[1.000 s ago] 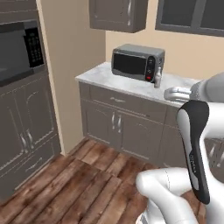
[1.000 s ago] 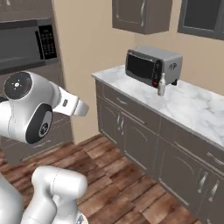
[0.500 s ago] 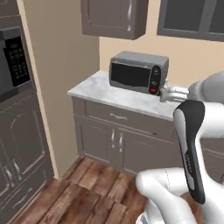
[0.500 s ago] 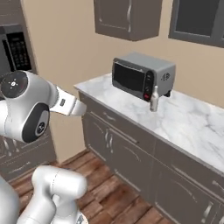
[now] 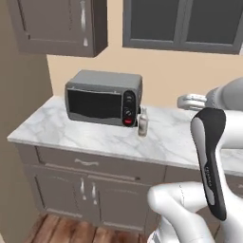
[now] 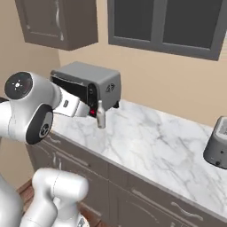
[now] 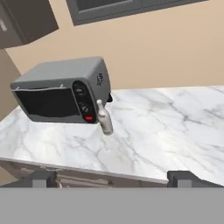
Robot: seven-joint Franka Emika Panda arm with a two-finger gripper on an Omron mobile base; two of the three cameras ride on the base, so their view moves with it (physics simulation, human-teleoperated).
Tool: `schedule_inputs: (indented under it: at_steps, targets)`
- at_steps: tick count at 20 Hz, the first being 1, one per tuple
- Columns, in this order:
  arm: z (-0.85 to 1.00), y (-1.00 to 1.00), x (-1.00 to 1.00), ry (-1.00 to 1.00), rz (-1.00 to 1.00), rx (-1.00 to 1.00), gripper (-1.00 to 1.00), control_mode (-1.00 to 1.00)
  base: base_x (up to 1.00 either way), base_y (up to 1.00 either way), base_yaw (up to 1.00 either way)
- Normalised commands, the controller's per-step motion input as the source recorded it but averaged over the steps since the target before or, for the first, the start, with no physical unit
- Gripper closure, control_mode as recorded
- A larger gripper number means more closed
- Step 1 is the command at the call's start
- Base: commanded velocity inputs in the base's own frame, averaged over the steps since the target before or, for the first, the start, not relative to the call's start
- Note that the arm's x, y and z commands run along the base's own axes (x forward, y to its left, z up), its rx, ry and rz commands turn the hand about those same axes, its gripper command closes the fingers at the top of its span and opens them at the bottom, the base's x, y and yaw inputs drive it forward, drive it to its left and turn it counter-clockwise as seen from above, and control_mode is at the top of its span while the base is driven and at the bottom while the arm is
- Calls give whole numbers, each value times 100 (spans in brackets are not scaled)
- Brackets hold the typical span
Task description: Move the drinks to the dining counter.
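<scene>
Now the gripper (image 7: 111, 177), jaws wide, should line up squarely with the bottle (image 7: 104, 117) beside the toaster oven (image 7: 61, 89), by its front corner.

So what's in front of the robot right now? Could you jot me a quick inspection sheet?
Surface: marble worktop over grey cabinets.
Job's things: small bottle with white cap, upright beside the toaster oven, by its knob end.
Clutter: dark appliance at the worktop's far right.
Fingers: open, holding nothing, short of the bottle.
Cables: nothing seen.
Surroundings: beige wall, upper cabinets, wood floor.
</scene>
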Motion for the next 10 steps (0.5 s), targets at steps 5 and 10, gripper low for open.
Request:
schedule_inputs:
  at_steps: [5, 10]
  targets:
    - [0, 0, 0, 0, 0, 0, -100, 100, 100, 58, -18]
    - [0, 0, 0, 0, 0, 0, -100, 100, 85, 58, -2]
